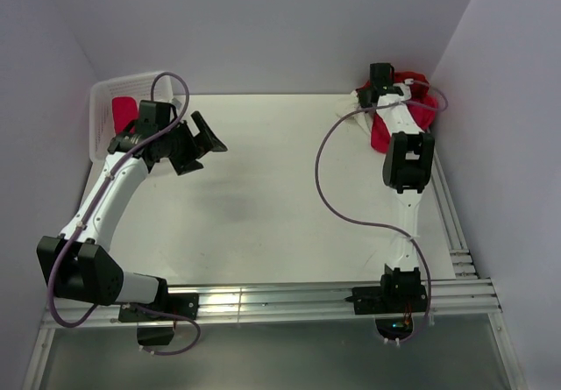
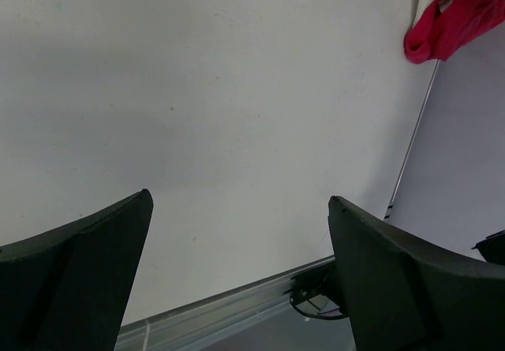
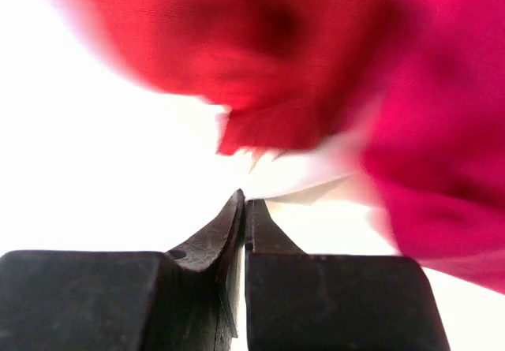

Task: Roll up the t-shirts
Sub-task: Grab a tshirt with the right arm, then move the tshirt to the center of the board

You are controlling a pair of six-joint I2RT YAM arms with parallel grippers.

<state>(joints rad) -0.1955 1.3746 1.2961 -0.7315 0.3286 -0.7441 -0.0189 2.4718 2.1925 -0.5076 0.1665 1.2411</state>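
Left jaws wide, empty, right jaws closed at t-shirts [image 1: 380,134], shapeless heap in far-right corner

You are in a robot lab test booth: bare white table [image 1: 263,206], plain panel walls [image 1: 263,22] closing it in, left arm [image 1: 110,188] and right arm [image 1: 405,158] bolted to an aluminium rail [image 1: 280,301].

pale lilac walls [image 1: 263,22], white table [image 1: 263,215]
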